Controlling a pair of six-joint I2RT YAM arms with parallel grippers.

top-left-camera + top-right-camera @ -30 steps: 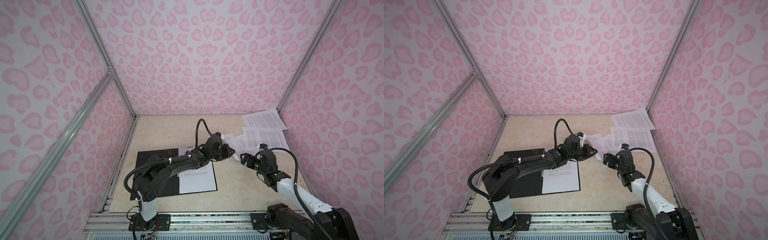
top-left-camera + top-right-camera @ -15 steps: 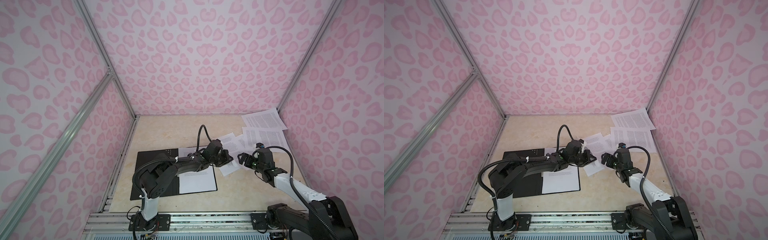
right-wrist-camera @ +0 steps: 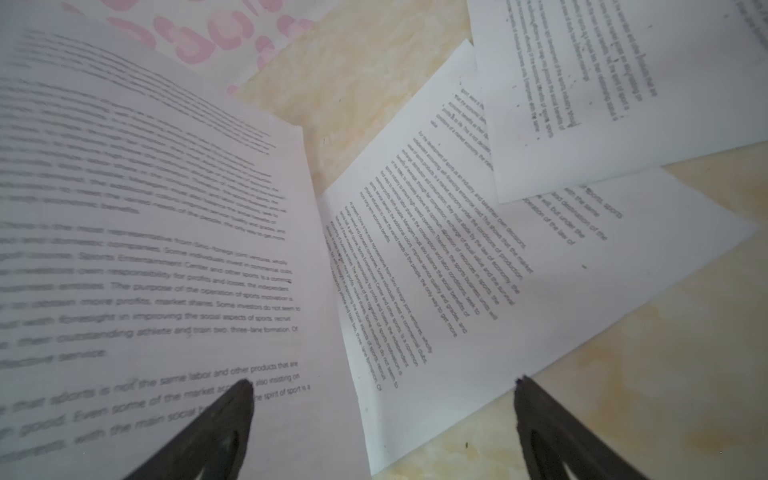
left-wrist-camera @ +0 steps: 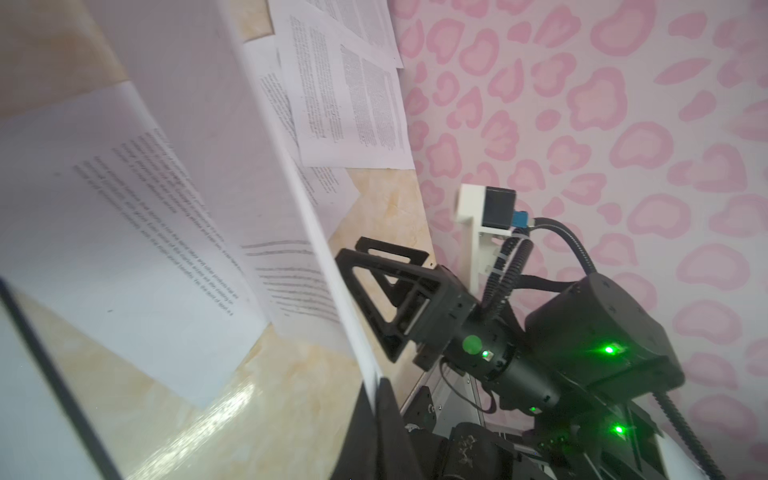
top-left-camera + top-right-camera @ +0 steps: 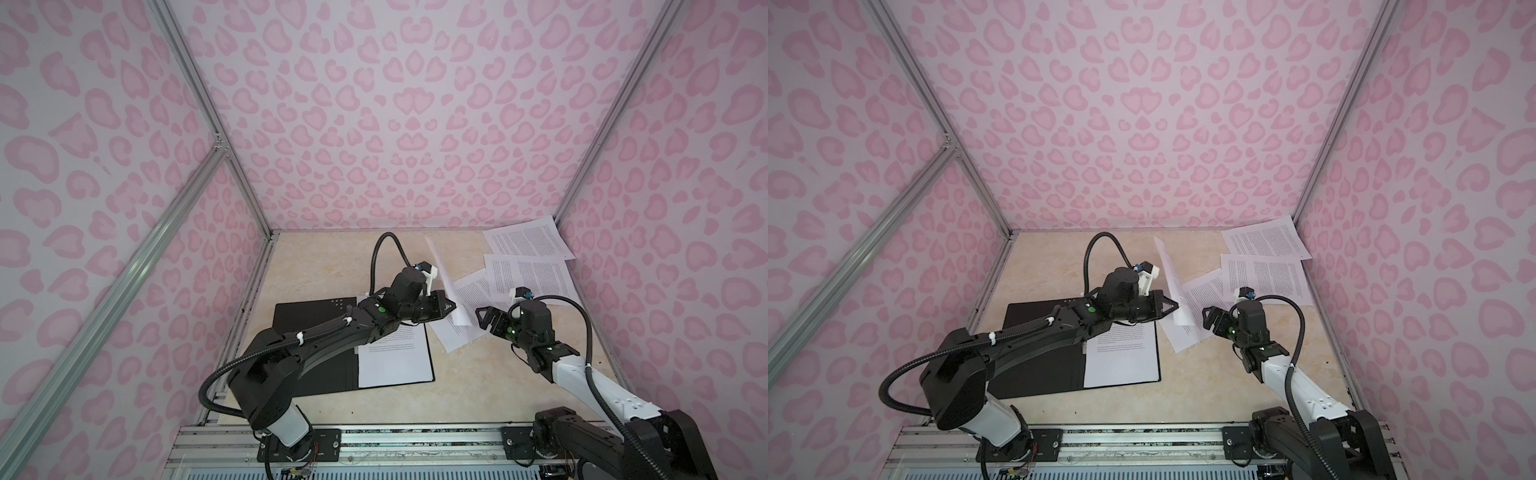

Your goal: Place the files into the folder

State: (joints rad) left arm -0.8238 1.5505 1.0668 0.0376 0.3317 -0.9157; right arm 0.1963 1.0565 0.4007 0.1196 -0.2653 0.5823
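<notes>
The left fingers (image 5: 444,307) are clamped on one edge of a sheet (image 5: 441,266), held upright just beside the open folder (image 5: 309,318). Paper is light, limp and easily creased: grip near an edge. The right fingers (image 3: 220,424) stand apart over loose sheets (image 5: 525,243) on the bench (image 5: 332,257) and may obstruct the transfer.

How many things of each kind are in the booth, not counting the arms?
1 folder
5 sheets visible: 3 flat on the table, 1 in the folder, 1 raised in the left gripper
Total: 6
Any sheets hidden under the one in the folder cannot be counted.
</notes>
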